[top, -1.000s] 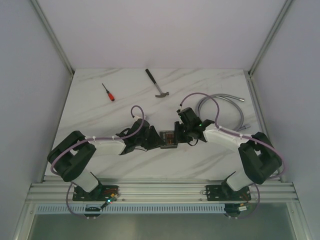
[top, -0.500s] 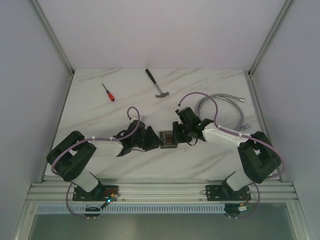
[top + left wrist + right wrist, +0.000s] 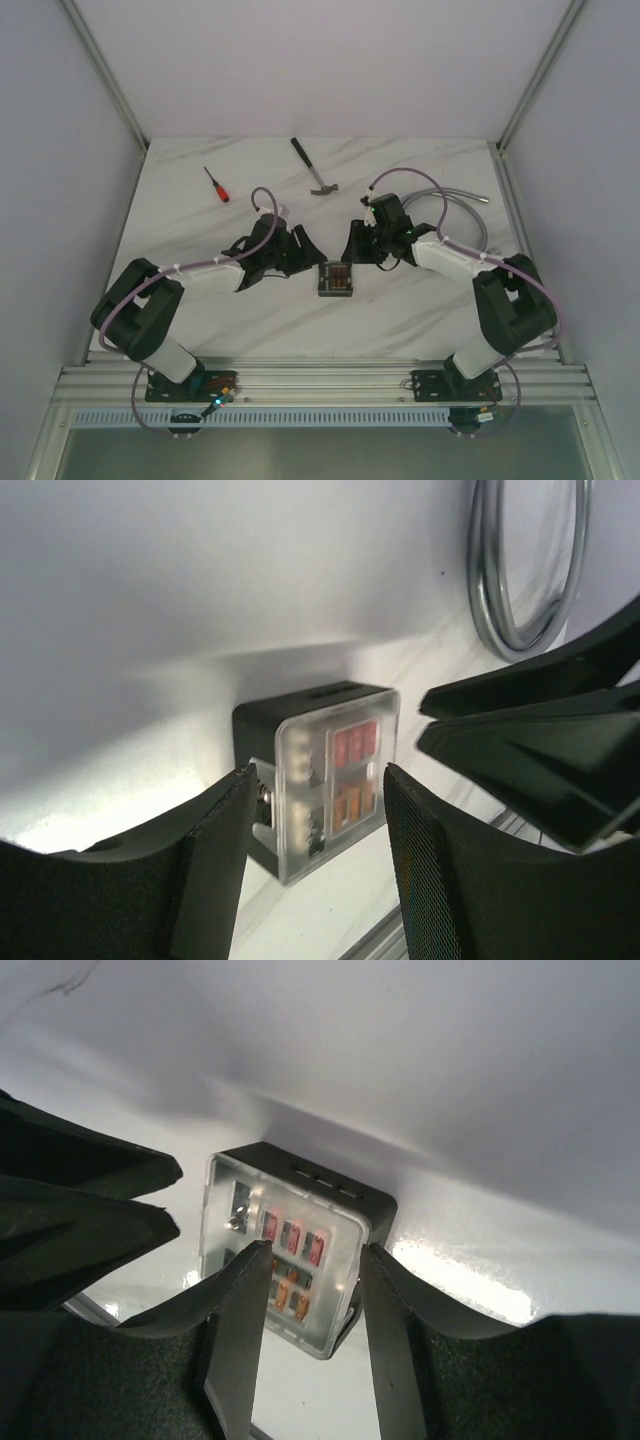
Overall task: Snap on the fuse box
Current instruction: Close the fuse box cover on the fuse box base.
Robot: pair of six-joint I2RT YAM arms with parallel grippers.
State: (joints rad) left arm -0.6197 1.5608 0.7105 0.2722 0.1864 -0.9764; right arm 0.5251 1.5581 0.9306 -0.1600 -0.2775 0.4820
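Dead centre of the table (image 3: pixel 400 322), the fuse box (image 3: pixel 336 279) sits free. Left fingers (image 3: pixel 215 860) at its 10 o'clock, right fingers (image 3: pixel 235 1350) at 1, both gaping, empty. Looks light, rigid, slick plastic; I'd pinch the black side walls.

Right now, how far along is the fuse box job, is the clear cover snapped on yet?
It looks nearly done.
Done: the clear cover sits squarely over the fuse box, with the red and orange fuses showing through it.
In hand: nothing. The left gripper and right gripper flank the box, both open and clear of it.
Left: I cannot tell whether every latch has clicked, so perhaps a check press.
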